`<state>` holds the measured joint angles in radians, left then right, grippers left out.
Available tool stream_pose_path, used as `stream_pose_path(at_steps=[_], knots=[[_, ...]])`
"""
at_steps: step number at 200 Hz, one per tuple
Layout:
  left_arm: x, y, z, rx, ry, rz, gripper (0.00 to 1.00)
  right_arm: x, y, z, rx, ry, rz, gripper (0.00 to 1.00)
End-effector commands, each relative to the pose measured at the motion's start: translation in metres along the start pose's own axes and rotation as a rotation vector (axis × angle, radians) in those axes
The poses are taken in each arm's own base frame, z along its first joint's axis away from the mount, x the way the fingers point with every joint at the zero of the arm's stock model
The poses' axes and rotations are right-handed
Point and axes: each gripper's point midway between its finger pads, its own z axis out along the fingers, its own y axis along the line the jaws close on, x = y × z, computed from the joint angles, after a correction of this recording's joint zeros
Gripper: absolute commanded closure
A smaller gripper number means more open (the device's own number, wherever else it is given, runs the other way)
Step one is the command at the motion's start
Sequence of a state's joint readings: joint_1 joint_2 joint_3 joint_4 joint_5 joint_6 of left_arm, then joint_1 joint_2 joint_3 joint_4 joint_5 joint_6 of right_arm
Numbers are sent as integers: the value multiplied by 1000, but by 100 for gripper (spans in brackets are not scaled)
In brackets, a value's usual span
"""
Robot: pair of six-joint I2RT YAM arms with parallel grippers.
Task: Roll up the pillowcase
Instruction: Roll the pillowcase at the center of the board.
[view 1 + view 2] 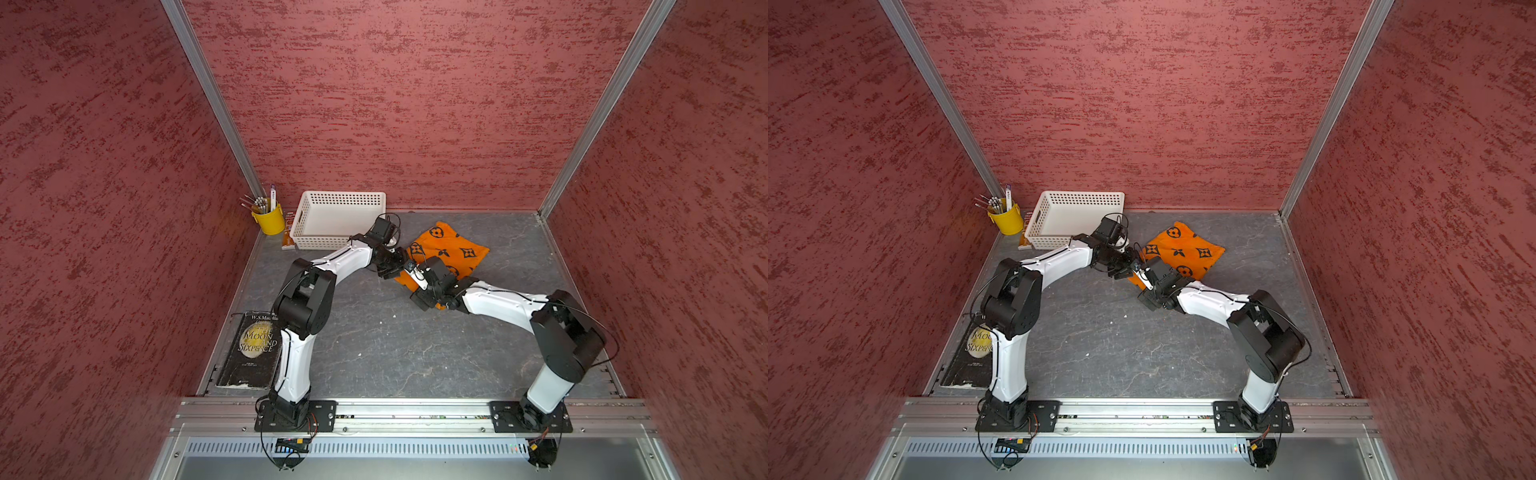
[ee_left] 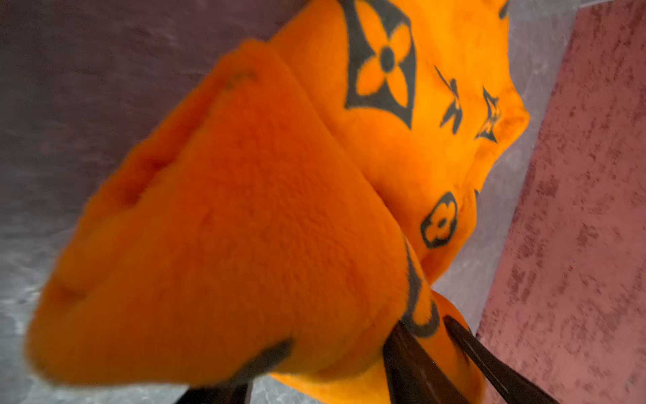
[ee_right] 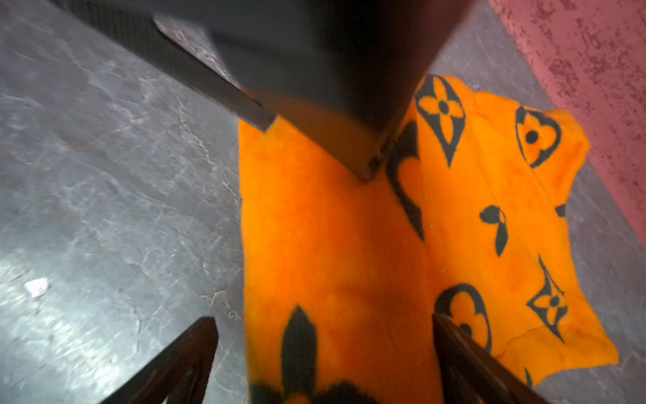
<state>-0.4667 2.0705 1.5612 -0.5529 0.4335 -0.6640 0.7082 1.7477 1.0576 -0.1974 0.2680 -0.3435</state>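
Pillowcase [image 1: 453,249]: orange plush fabric with black flower and star prints. It lies crumpled on the worktop [image 1: 395,353], near the white basket [image 1: 320,243] on its right-arm side, not touching it.

Left jaws: clenched on a thick bunched fold of the pillowcase. In the left wrist view this fold [image 2: 244,227] fills the gap between them.

Right jaws: released, standing wide apart. In the right wrist view one finger [image 3: 181,349] is over bare worktop and the other [image 3: 465,349] is over the fabric, with the fabric's edge running between them. Contact with the fabric cannot be determined. A dark, blurred part of the left arm [image 3: 332,70] sits just ahead, on the same edge.

Both sets of jaws are at the basket-side edge of the pillowcase, close together.

The left arm [image 1: 340,259] passes the basket's front corner. The right arm [image 1: 498,305] approaches from the side opposite the basket.

A yellow cup of pens [image 1: 269,224] stands just beside the basket, on the side away from the pillowcase. A book [image 1: 249,353] lies well apart from the basket, beside the left arm's base.
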Motion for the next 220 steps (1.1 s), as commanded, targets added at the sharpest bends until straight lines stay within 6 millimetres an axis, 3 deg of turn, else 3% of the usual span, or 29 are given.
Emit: stream_pose_path(at_steps=[1,11,43,72,121,160,189,220], knots=[[1,-5,-2,20,2,10,40,-7,-16,8,147,17,-93,3],[1,-4,-2,20,1,10,40,-3,-13,12,154,31,-107,7],[-1,-3,-7,25,-11,4,40,8,1,11,95,52,-83,49],[-9,3,-24,37,-45,-24,40,18,20,4,-16,77,-19,68],[-28,36,-99,80,-180,-109,37,5,59,-23,-220,57,133,72],[-18,81,-148,63,-260,-178,37,-13,118,-43,-407,50,197,73],[-2,101,-173,31,-291,-187,36,-32,152,-58,-579,13,312,74],[16,103,-182,8,-294,-155,37,-44,161,-65,-695,-11,397,73]])
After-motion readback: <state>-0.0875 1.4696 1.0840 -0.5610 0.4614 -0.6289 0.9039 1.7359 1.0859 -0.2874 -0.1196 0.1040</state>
